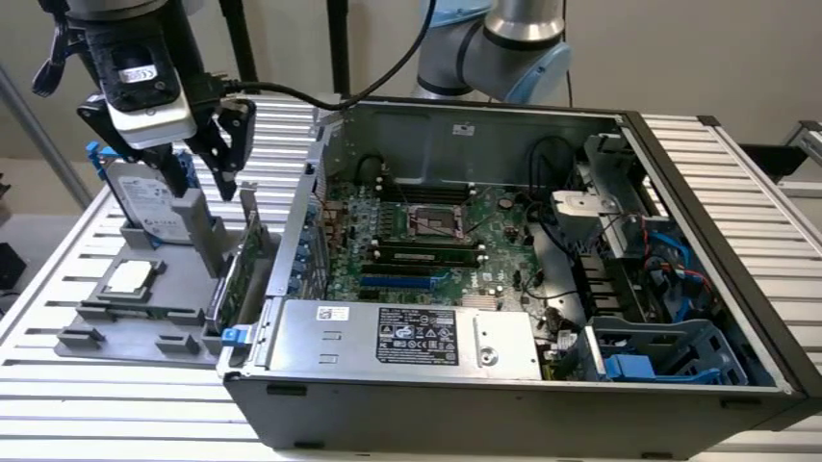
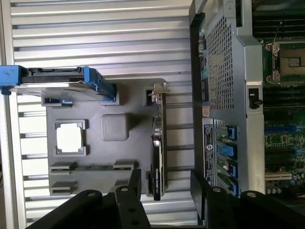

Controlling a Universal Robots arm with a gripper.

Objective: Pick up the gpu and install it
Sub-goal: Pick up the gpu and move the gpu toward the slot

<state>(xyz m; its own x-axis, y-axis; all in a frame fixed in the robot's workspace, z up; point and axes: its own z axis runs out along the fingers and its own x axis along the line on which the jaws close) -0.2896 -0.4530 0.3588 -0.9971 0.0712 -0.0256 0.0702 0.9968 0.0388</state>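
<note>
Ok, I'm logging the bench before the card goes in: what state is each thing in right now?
tool: open, hovering above the gpu, not gripping it.
gpu: standing on edge in the grey holder, not installed.
hard drive: upright in the holder.
processor chip: lying flat in its recess.
computer case: side open, inside exposed.

Slatted metal table (image 1: 129, 414), grey parts tray (image 1: 129, 325) on it, open computer case (image 1: 514, 416) just beside, perhaps touching.
</note>
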